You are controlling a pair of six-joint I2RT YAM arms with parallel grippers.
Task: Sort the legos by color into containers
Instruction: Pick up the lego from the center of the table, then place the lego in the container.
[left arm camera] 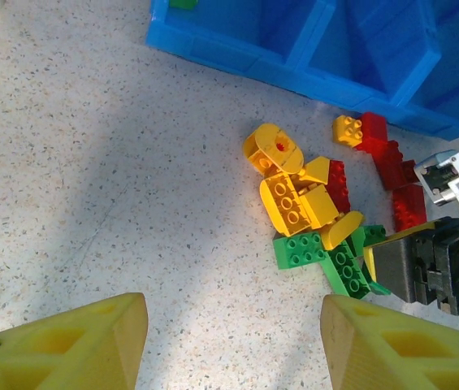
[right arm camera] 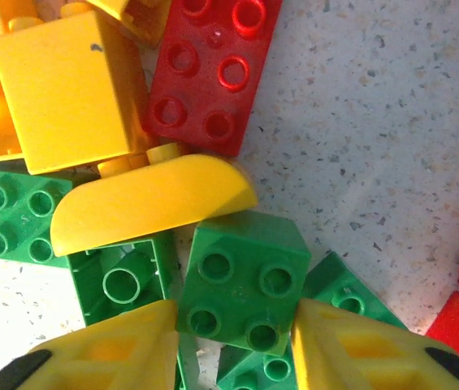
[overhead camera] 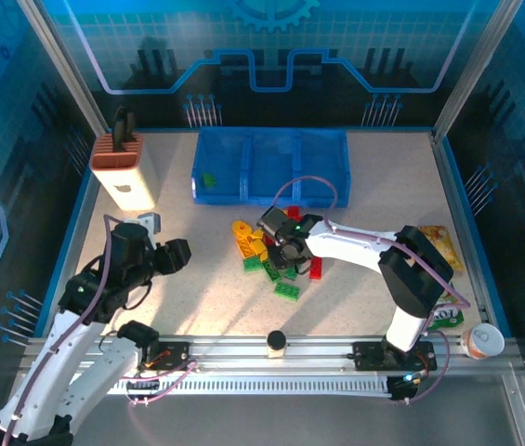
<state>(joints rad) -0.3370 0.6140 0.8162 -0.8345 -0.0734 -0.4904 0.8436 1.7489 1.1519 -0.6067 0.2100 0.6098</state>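
Note:
The legos [overhead camera: 271, 255] lie in a heap of red, green and yellow-orange bricks mid-table, just in front of the blue three-bin tray [overhead camera: 271, 167]. One green brick [overhead camera: 208, 178] lies in the tray's left bin. My right gripper [overhead camera: 285, 246] is down in the heap. In the right wrist view its yellow fingers [right arm camera: 115, 349] press both sides of a green four-stud brick [right arm camera: 241, 280], below a curved yellow piece [right arm camera: 152, 199] and a red brick [right arm camera: 213, 69]. My left gripper [left arm camera: 233, 325] is open over bare table, left of the heap [left arm camera: 302, 203].
A brown-and-white block with black handles [overhead camera: 124, 167] stands at the back left. Snack packets [overhead camera: 439, 243] and a cup [overhead camera: 482, 341] sit at the right edge. A small black cylinder [overhead camera: 276, 342] stands on the front rail.

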